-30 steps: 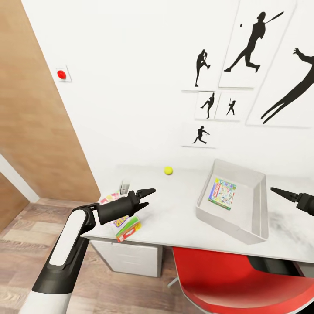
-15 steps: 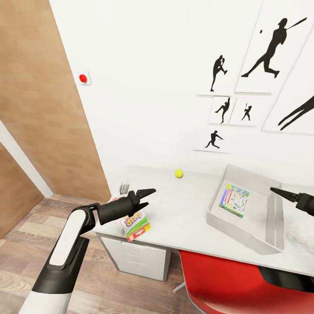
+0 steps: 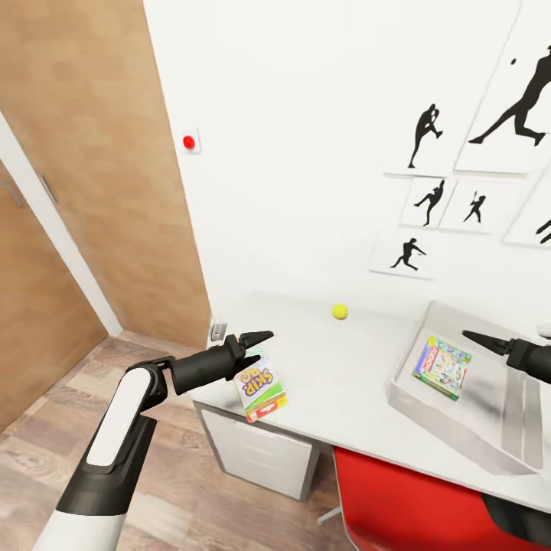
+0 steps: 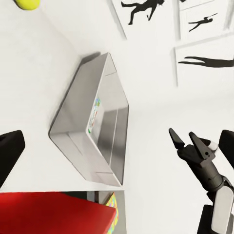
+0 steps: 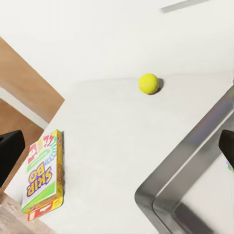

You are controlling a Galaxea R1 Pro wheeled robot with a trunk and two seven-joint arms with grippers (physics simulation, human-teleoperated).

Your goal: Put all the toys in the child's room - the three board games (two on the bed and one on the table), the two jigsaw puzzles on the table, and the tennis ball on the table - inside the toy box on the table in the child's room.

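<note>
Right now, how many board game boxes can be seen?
2. One yellow-green game box lies at the table's near corner by the left gripper; one blue-white game box lies inside the toy box. Others may be out of frame.

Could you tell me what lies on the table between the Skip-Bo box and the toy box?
Only bare tabletop separates the Skip-Bo box from the toy box, per the right wrist view.

Yellow-green game box (image 3: 261, 386): flat at table (image 3: 344, 383) corner. Tennis ball (image 3: 340, 311): near wall. Grey tray (image 3: 459, 428): holds blue-white game box (image 3: 442, 367).

White left arm (image 3: 115, 440), black joints, black pointed jaws.
</note>
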